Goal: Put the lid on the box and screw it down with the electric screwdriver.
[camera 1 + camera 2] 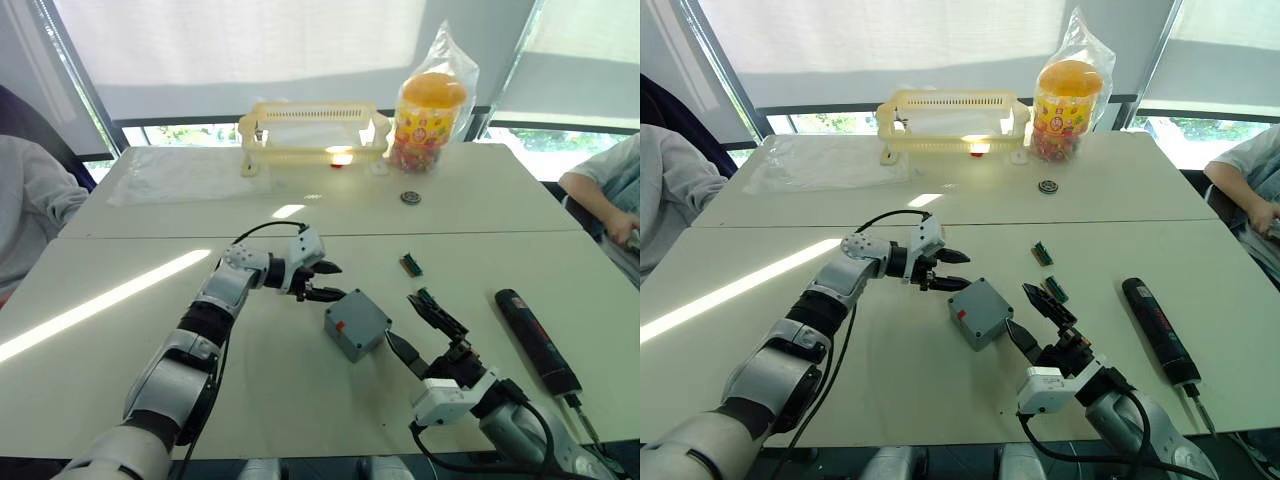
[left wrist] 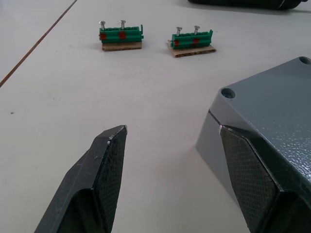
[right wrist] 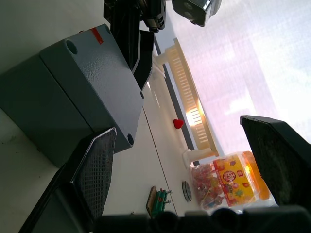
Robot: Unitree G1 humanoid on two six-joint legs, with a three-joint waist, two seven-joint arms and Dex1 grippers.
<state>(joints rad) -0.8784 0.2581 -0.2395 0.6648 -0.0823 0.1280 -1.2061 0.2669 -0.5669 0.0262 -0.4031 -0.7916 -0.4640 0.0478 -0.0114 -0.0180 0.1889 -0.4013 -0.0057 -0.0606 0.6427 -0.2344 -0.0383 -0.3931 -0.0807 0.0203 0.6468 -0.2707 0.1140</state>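
The electric screwdriver [image 1: 537,340] lay lengthwise just right of the wide-open right claw [image 1: 420,327], well apart from the open left claw [image 1: 325,281].

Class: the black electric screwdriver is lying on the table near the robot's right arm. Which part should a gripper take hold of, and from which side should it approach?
Grip the thick black barrel of the screwdriver around its middle, coming from above with the fingers across its width. It lies flat, with its thin bit at the near end, and the right gripper is nearest and open.
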